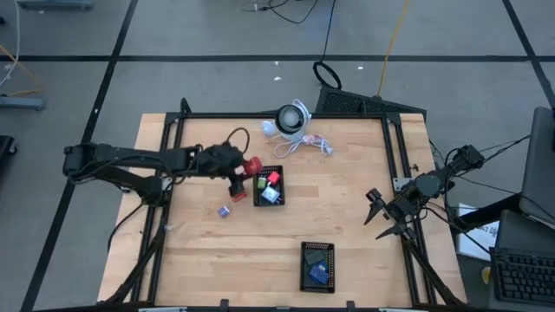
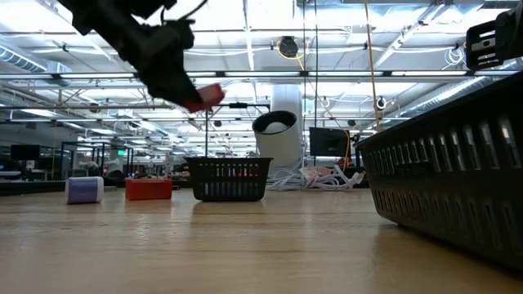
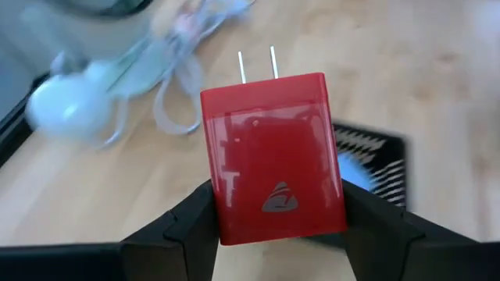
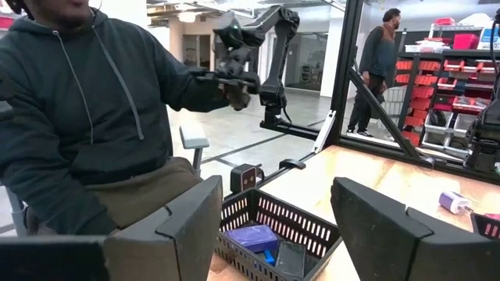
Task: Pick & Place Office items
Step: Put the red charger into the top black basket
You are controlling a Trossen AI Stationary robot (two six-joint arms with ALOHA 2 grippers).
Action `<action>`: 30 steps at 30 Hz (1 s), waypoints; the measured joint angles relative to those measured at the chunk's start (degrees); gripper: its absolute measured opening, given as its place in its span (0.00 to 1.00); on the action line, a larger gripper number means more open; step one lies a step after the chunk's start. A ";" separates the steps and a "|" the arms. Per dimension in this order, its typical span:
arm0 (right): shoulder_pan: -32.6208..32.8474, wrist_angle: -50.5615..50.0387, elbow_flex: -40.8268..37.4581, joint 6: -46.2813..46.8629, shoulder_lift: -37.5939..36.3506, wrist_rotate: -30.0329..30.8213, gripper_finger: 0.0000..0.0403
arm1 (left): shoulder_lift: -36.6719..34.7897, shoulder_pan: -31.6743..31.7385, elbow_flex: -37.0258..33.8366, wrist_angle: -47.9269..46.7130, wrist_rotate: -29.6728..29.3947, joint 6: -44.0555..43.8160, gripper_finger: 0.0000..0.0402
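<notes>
Just beside the far black tray (image 1: 268,189), on its left edge, the left gripper (image 1: 245,170) hangs in the air. Its two fingers are squeezed tight on a red plug block (image 3: 273,156), with the two metal pins pointing away from the arm. The block is up off the table, not yet over the tray's middle.

Inside that tray there are already a red piece (image 1: 272,178) and a blue piece (image 1: 271,196). A small purple block (image 1: 224,211) and a red flat block (image 1: 238,196) lie on the wood near the tray, on its left side.

To do this well, I think the arm should slide a little more over the tray, come down low, and only then let go, so the block does not bounce out.

The right gripper (image 1: 386,217) waits far from that tray, by the table's right edge, with its fingers spread apart and nothing in them.
</notes>
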 joint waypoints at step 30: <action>0.01 0.01 0.01 0.00 0.00 0.00 0.57 | 21.42 -8.66 0.61 13.93 -2.08 -7.87 0.54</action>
